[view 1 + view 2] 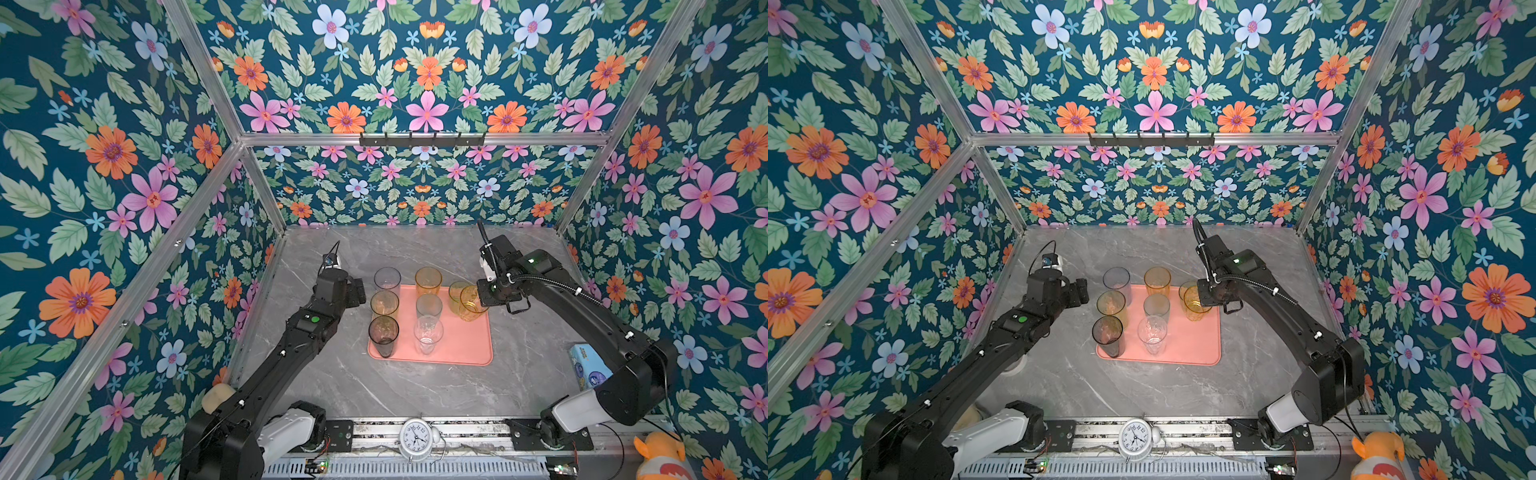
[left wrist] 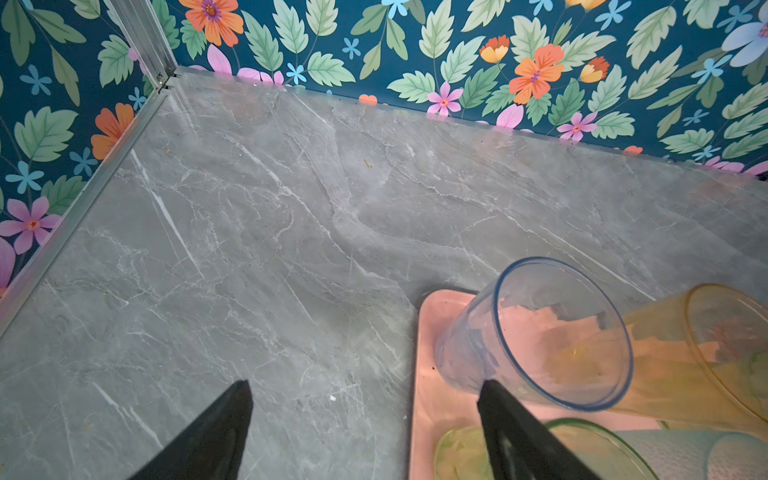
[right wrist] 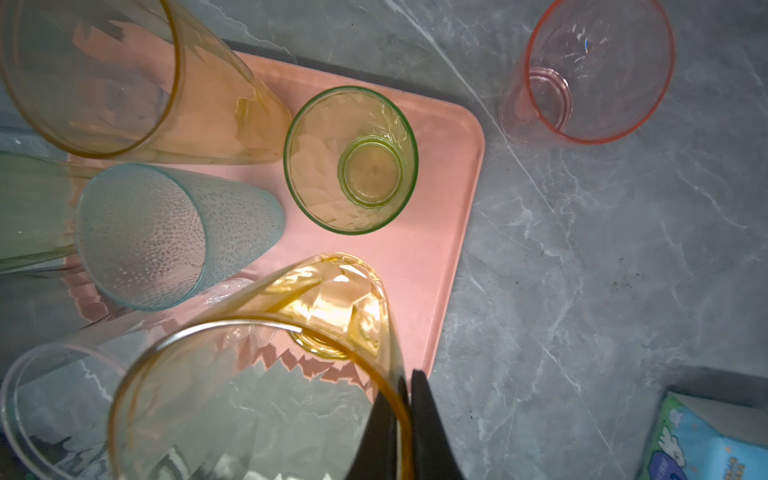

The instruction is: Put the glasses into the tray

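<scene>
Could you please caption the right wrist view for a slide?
Right gripper grips a faceted amber glass by its rim at the tray edge; pink glass stands on the table.

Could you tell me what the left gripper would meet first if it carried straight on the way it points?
Probably the bare marble tabletop, just beside the tray: the left gripper has open jaws aimed there. One finger might brush the blue-rimmed glass; depth is unclear.

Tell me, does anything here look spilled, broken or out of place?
Nothing looks spilled or broken. One pink glass stands alone on the table, beyond a corner of the tray, apart from the others grouped on it. The right end effector pinches an amber glass by its rim, near the tray's edge.
</scene>
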### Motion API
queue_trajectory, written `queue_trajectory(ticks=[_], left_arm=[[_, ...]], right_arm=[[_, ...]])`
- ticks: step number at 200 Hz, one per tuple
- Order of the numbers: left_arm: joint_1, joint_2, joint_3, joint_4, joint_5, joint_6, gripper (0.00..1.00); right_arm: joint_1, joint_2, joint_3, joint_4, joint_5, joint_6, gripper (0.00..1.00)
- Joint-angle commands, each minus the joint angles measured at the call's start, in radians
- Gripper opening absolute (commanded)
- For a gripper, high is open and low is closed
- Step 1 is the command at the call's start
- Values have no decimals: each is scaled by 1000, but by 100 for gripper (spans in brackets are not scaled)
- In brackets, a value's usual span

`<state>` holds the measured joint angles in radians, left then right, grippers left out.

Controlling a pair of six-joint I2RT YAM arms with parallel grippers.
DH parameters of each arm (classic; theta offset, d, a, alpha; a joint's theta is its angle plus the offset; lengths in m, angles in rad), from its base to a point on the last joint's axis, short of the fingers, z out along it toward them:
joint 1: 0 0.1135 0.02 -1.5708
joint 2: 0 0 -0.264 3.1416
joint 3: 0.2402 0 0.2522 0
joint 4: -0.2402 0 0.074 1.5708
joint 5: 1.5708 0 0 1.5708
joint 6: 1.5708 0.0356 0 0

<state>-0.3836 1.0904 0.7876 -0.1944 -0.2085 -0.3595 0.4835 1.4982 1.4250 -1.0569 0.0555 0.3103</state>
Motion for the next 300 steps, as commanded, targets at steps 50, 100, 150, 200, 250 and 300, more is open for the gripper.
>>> queue_trajectory(ticks=[50,100,150,200,250,300], left_arm=[[-1,-3,2,7,4,-1,88],[0,-7,-5,7,4,-3,88],[0,-10,-8,6,3,-3,88],[1,-15,-7,0,3,-2,88],[-1,-16,-5,0,4,-5,88],[0,-15,-7,-2,8,-6,88]], right_arm=[[44,10,-71,75,4,49,1],[53,21,-110,109,9,60,1],[53,42,-171,186,10,60,0],[53,69,-221,246,8,66,0],[53,91,-245,277,22,63,0],[53,100,-250,290,36,61,0]])
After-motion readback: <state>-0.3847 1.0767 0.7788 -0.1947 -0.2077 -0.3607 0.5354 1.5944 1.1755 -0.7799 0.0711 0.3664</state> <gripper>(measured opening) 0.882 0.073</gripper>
